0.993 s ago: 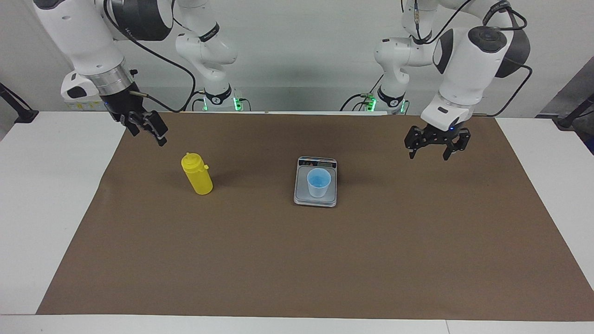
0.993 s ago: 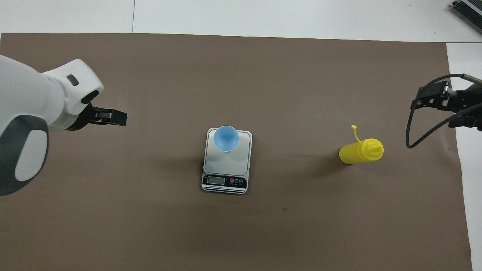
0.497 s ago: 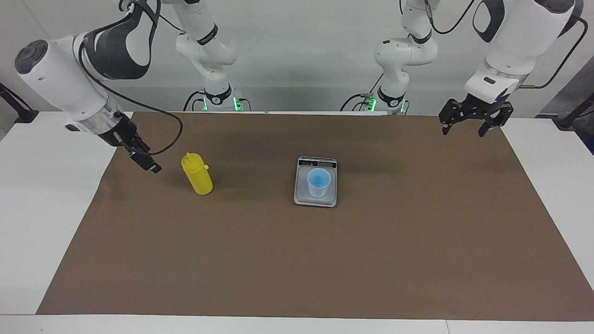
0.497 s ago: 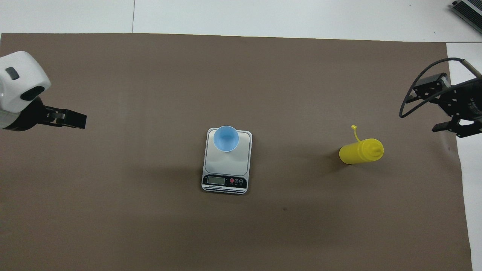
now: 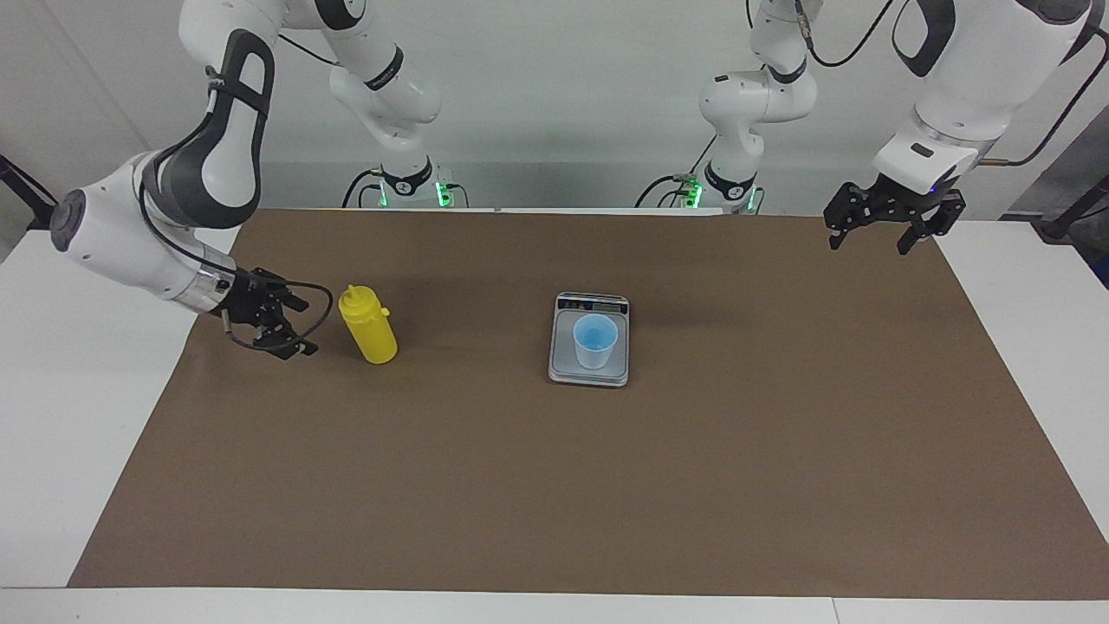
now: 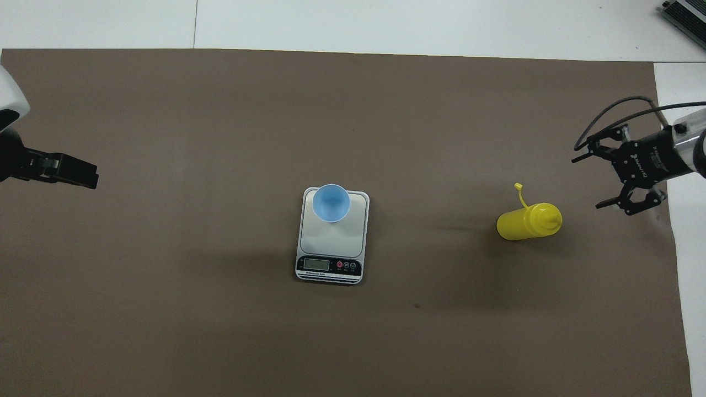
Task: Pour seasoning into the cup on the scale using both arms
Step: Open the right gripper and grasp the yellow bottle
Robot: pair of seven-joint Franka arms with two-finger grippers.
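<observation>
While the yellow seasoning bottle point(image 5: 368, 325) stands upright on the brown paper sheet point(image 5: 554, 485) toward the right arm's end of the table point(image 5: 52, 433), the right end effector point(image 5: 296, 328) sits low just beside it, turned sideways so that its tips point at the bottle's body. Its 2 fingers are spread apart, and a gap of bare paper shows between them and the bottle, so nothing is gripped. In the overhead view the same end effector point(image 6: 606, 182) has 1 finger point(image 6: 587, 156) farther from the robots than the other, with the bottle point(image 6: 528, 221) lying a little way off from them, its tethered cap tip sticking out from the nozzle end.

The scale point(image 5: 589, 340) rests near the middle of the sheet, well apart from the bottle, its dark display strip on the edge nearest the robots. The light-blue cup point(image 5: 595, 341) stands upright on the weighing plate; the overhead view shows the cup point(image 6: 331, 202) on the part of the scale point(image 6: 332, 237) farthest from the display.

The left end effector point(image 5: 875, 238) hangs in the air over the sheet at the left arm's end, about midway along that side, well apart from the scale. Its 2 fingers point downward and stand apart, holding nothing. In the overhead view only part of it point(image 6: 77, 176) shows at the picture's edge.
</observation>
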